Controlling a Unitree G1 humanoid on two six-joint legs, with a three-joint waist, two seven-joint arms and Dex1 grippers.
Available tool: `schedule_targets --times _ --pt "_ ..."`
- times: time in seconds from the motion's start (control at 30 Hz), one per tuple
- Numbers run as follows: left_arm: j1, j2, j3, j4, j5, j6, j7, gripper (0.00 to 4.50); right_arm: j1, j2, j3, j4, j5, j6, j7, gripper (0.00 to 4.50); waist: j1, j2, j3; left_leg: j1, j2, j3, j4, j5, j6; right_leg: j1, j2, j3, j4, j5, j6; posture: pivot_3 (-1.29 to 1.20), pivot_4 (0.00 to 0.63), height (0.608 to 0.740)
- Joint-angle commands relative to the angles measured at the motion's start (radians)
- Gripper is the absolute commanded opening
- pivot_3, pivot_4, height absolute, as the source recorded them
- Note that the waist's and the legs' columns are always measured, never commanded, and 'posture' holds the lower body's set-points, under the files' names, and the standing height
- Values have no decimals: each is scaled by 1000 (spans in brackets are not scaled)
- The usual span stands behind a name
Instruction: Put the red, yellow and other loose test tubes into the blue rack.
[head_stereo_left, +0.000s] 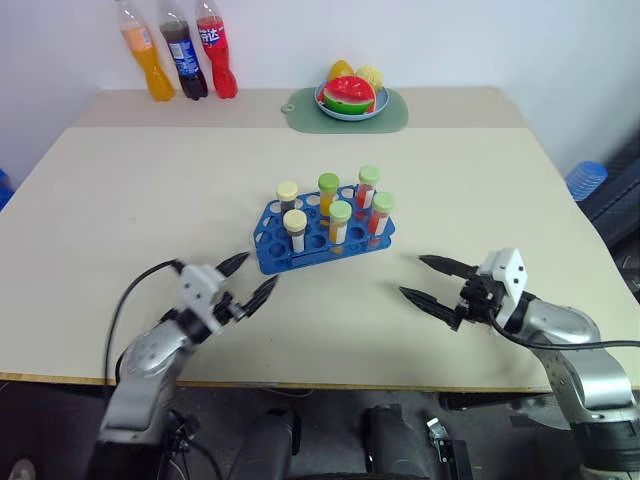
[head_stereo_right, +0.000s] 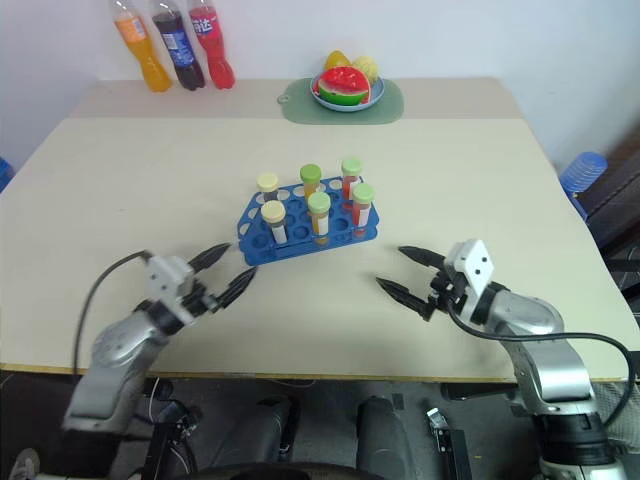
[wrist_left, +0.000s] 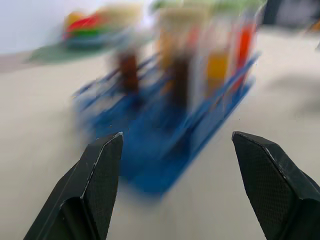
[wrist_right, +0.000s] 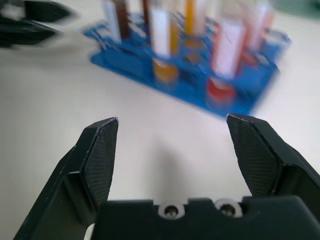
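The left gripper (head_stereo_left: 247, 279) is hovering with fingers spread apart, nothing between them, just at seven o'clock of the blue rack (head_stereo_left: 322, 240), which is carrying what look like six capped test tubes (head_stereo_left: 339, 224) upright (two cream-capped, four green-capped), while the right gripper (head_stereo_left: 432, 282) is waiting at four o'clock, likewise spread and carrying nothing.

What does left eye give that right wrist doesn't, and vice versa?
Left eye alone: three soda bottles, the fruit plate on a green mat, and the right gripper from outside. Right wrist alone: the inner faces of that gripper's open fingers. Shared: the blue rack with upright tubes, and the open left gripper.
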Motion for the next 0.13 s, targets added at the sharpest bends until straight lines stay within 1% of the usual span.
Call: schedule_targets --times 0.03,0.07,0.13 --pt "38 41 80 -53 -86 7 -62 3555 24 16 -46 -25 0 -38 -33 3820 3 0 0 0 0 0 0 0 0 0 0 0 0 0 0 0 150 740" --pt "51 51 96 -57 -116 24 -80 3555 33 21 -52 -30 1 -39 -44 3820 3 0 0 0 1 0 0 0 0 1 0 0 0 0 0 0 150 740" --pt "59 66 114 -55 -113 23 -86 3555 51 28 -67 -47 11 -33 -60 3820 3 0 0 0 1 0 0 0 0 1 0 0 0 0 0 0 150 740"
